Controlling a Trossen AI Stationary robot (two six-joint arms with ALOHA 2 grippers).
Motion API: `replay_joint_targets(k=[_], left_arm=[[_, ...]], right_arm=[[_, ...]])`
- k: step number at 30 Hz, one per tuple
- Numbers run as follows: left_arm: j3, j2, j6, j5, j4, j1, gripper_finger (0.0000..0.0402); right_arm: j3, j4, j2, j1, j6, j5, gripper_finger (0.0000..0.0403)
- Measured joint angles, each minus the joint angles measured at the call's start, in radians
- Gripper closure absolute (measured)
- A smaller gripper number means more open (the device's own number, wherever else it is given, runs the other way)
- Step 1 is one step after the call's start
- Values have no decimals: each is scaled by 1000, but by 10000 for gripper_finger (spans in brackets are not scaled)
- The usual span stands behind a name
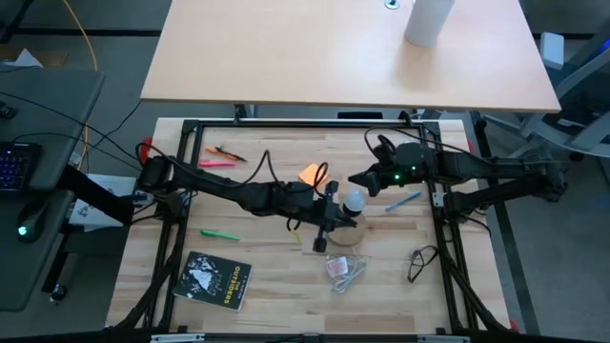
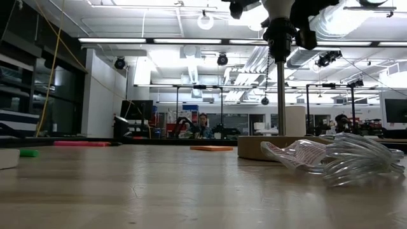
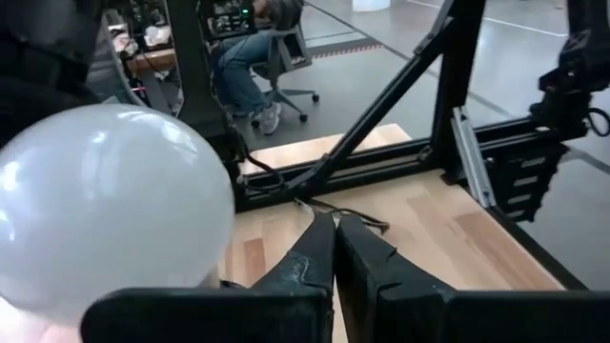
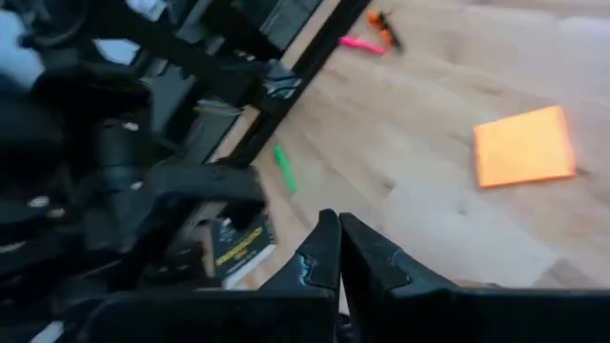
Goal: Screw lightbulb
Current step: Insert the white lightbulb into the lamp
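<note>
Left claw (image 3: 334, 250) was pinched fully closed on nothing, close beside the lightbulb (image 3: 100, 205), near the middle of the worktop (image 1: 276, 286). The bulb stood globe-up over the wooden socket disc (image 2: 261, 146) (threaded base hidden, so seating unclear). Right claw (image 4: 338, 250) was likewise closed and empty, just beyond the bulb in the high view. Orange note (image 1: 311, 174) lay farther back. Judged step: screwing-in not finished; next move calls for opening a claw around the globe and twisting.

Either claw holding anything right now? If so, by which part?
Nothing is held. Left claw and right claw are both shut with nothing between the fingers. The lightbulb sits between the arms, ungripped.
</note>
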Motion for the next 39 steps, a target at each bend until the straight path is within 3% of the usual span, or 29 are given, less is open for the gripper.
replay_joint_targets(k=[6, 11, 17, 26, 33, 39], left_arm=[[10, -3, 11, -51, 2, 25, 402], [11, -15, 47, -33, -28, 51, 401], [11, -51, 105, -18, -156, 81, 401], [10, -159, 227, -130, -362, 178, 401], [10, -224, 181, -128, -432, 281, 402], [10, -251, 133, -108, -450, 268, 402]], right_arm=[[0, -11, -9, 28, 22, -18, 403], [0, -19, -18, 73, 44, 2, 403], [0, -79, -51, 144, 96, 70, 403], [0, -152, -111, 248, 167, 81, 403], [0, -187, -122, 287, 185, 130, 403], [0, -231, -121, 251, 165, 197, 403]])
